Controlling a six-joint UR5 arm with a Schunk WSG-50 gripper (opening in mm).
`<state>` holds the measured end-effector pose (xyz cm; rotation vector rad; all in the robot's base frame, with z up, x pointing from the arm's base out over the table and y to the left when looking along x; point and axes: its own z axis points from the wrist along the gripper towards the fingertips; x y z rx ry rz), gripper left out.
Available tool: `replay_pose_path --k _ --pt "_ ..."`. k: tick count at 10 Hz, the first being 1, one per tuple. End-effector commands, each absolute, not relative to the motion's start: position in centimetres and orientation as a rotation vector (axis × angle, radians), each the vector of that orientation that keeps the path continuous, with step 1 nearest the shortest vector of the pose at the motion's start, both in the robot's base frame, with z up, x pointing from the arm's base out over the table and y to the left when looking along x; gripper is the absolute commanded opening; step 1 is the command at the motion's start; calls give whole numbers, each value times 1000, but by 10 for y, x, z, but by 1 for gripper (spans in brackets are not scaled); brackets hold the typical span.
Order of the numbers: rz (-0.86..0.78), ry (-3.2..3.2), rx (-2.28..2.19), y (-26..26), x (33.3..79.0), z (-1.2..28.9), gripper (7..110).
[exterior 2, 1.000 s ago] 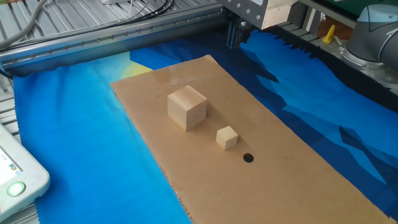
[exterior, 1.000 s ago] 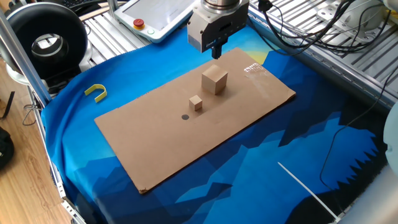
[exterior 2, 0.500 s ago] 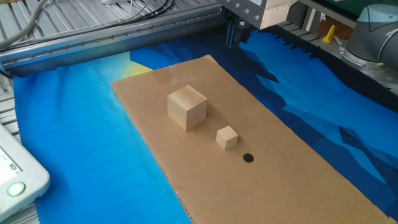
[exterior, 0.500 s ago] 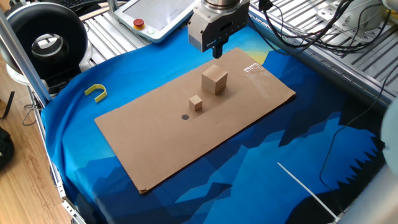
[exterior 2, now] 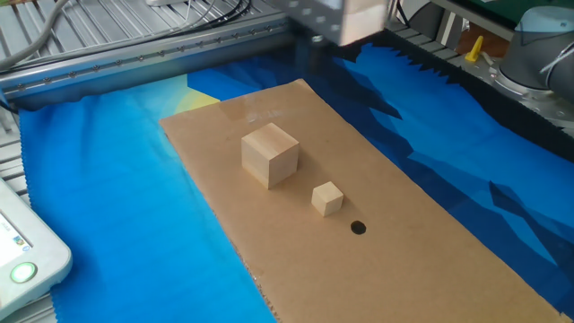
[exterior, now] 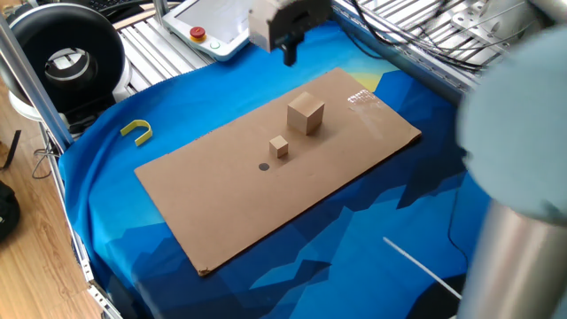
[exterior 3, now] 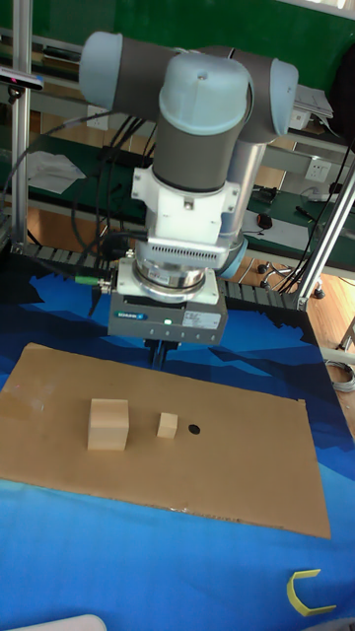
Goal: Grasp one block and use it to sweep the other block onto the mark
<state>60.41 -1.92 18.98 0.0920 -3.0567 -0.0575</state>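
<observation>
The larger light-brown block (exterior: 306, 113) (exterior 2: 269, 154) (exterior 3: 108, 424) rests on the brown cardboard sheet (exterior: 354, 151). The tiny tan cube (exterior: 280, 146) (exterior 2: 327, 198) (exterior 3: 168, 425) sits close beside it, apart from it. Just past the cube lies the mark (exterior: 263, 166) (exterior 2: 358, 228) (exterior 3: 193, 430), a small dark dot. My gripper (exterior: 288, 49) (exterior 3: 158, 355) hangs in the air beyond the sheet's far edge, well off both blocks and holding nothing. It is motion-blurred, and its dark fingers overlap, so the gap between them cannot be read.
Blue cloth (exterior: 133, 230) covers the table around the cardboard. A yellow U-shaped piece (exterior: 137, 131) lies on the cloth at the left. A white pendant with a red button (exterior: 217, 27) sits behind. The blurred arm (exterior: 518, 159) fills the right side of one fixed view.
The gripper has shifted sideways along the sheet's far edge, leftward in one fixed view. The arm has swung into the right of that view. Both blocks are unmoved.
</observation>
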Motion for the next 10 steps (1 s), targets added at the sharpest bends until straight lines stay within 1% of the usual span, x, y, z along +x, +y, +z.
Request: replay_pose_path --k 1,3,5,6,8,9,10 --pt "-116 -3041 155 -20 636 185 7" --pt "-138 -3049 249 -41 627 177 7" --pt "-155 -3074 460 -63 621 168 7" --pt "-179 -3072 484 -69 618 170 22" --pt "-166 -3065 498 -76 616 173 22" --pt "-177 -3053 521 -75 613 172 88" --pt "-178 -3062 476 -73 615 172 88"
